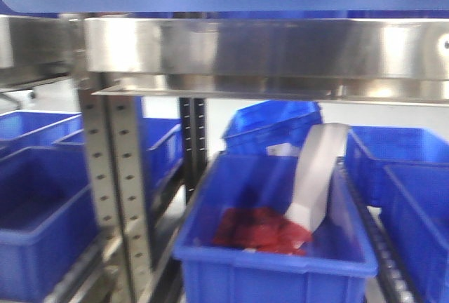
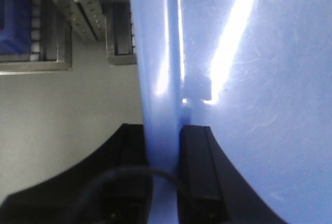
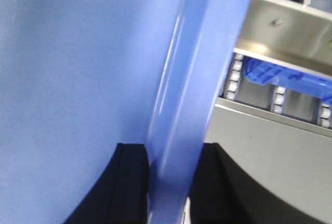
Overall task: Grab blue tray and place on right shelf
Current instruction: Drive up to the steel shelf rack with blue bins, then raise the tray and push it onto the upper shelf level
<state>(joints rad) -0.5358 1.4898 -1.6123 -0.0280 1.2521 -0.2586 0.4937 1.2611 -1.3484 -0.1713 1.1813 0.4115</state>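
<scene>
Pinching the rim of the glossy light-blue plastic tray, the left end effector and right end effector hold it.

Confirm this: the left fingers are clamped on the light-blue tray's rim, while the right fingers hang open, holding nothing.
One part is wrong. The right gripper is not open and empty: its fingers are shut on the rim of the blue tray too, as the right wrist view shows. The left gripper is clamped on the tray's rim, as stated.
</scene>
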